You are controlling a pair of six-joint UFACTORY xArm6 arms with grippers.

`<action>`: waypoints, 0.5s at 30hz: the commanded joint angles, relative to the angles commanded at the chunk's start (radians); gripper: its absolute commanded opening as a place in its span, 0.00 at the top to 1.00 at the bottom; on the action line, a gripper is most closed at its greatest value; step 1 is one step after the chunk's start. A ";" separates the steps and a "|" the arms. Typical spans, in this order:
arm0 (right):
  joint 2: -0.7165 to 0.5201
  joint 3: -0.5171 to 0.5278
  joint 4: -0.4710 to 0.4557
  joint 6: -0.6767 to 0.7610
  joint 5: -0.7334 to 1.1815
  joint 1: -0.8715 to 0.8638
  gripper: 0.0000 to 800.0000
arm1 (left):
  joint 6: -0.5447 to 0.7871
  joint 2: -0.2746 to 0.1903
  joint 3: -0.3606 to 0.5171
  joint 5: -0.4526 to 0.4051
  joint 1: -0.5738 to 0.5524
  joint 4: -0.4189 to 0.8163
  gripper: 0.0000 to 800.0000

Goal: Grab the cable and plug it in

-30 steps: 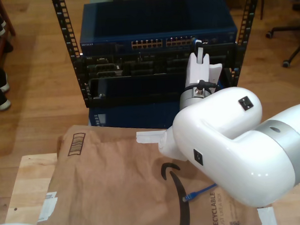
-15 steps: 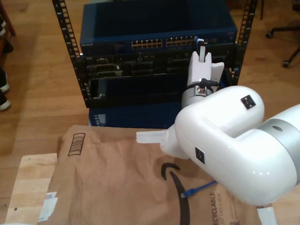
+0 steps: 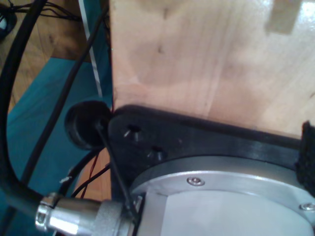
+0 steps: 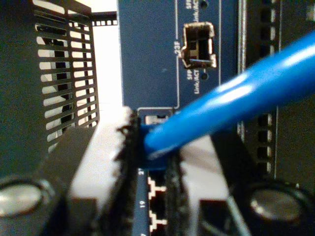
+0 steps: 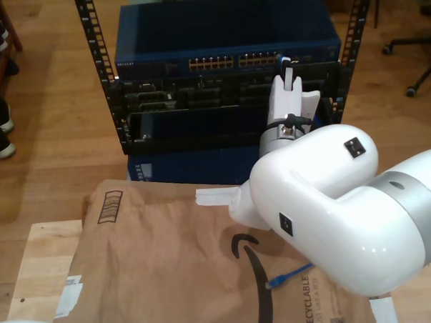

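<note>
Second gripper (image 4: 150, 162) is clamped on the cable (image 4: 231, 101) right at the switch (image 5: 225, 61), so next it needs lining up with a port.

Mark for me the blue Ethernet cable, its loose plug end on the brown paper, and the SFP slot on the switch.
Thin bright-blue Ethernet cable (image 4: 231, 101), second wrist view, mid-run above my second gripper.
Loose translucent blue plug (image 5: 274, 281), exterior view, plug tip on the paper.
Metal-framed SFP slot (image 4: 199, 47), second wrist view, slot opening.
</note>
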 joint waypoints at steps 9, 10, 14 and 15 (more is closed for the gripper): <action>-0.005 0.002 0.000 0.000 -0.002 0.003 1.00 | 0.000 0.000 0.000 0.000 0.002 0.000 0.00; -0.005 0.002 0.000 0.002 -0.002 0.006 1.00 | 0.000 0.000 0.000 0.000 0.002 0.000 0.00; 0.000 0.000 0.000 0.000 0.000 0.008 1.00 | 0.000 0.000 0.000 0.000 0.000 0.000 0.00; 0.000 0.000 0.000 0.000 0.000 0.006 1.00 | 0.000 0.000 0.000 0.000 0.002 0.000 0.00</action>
